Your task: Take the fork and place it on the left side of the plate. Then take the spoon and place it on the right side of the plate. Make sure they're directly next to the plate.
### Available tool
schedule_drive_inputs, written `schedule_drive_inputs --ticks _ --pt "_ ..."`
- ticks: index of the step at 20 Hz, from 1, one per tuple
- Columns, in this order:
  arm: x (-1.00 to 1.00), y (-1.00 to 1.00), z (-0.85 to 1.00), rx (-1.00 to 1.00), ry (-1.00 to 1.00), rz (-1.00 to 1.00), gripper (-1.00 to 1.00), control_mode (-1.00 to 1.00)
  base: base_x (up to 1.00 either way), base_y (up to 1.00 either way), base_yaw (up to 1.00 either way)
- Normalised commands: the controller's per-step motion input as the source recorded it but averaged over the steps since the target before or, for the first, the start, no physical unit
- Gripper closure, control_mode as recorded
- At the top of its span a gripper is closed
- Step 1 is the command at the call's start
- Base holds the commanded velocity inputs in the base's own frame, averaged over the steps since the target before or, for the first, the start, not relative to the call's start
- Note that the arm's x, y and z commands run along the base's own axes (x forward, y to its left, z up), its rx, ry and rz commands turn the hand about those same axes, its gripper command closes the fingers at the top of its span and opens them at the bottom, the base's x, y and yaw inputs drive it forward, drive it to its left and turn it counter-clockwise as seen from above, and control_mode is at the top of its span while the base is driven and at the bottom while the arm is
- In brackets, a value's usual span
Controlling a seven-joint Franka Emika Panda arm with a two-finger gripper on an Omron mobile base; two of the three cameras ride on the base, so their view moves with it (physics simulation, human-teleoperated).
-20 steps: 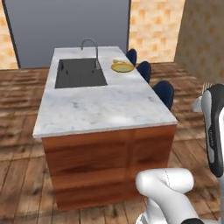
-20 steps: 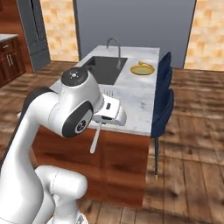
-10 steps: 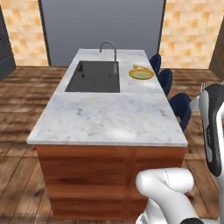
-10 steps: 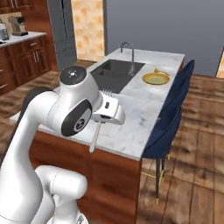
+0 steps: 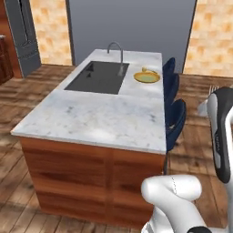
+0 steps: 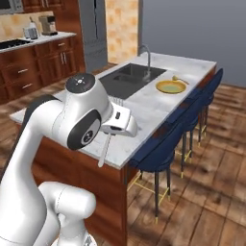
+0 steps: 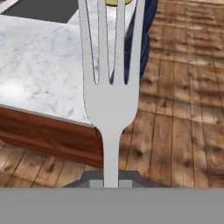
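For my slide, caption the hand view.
Fork clamped in the shut gripper, tines pointing over the marble island edge.

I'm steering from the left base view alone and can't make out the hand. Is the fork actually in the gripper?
Observer: Yes. In the hand view the fork rises from between the finger tips, with the gripper shut on its handle.
Operator: How does it sit relative to the arm?
Observer: In the right base view its handle slants downward below the hand, seen against the near end of the island.
Operator: Where are the tines aimed?
Observer: In the hand view they point along the island's stool side toward the plate at the far end.
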Motion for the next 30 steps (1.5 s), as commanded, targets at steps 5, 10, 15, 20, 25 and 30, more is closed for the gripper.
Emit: schedule_drive_inputs --ticks 5,10,15,20,25,30 --pt "0.0 0.0 0.0 0.0 0.0 0.0 1.0 1.0 0.0 -0.86 0.34" --pt "0.0 0.0 0.0 0.0 0.0 0.0 1.0 1.0 0.0 -0.87 0.34" --pt "0.0 0.0 0.0 0.0 0.0 0.0 1.0 1.0 0.01 -0.82 0.36" --pt "0.0 0.0 0.0 0.0 0.0 0.0 1.0 1.0 0.11 -0.78 0.37" --pt "0.0 0.0 0.0 0.0 0.0 0.0 1.0 1.0 0.22 -0.77 0.36" --pt "0.0 0.0 0.0 0.0 0.0 0.0 1.0 1.0 0.29 -0.76 0.35"
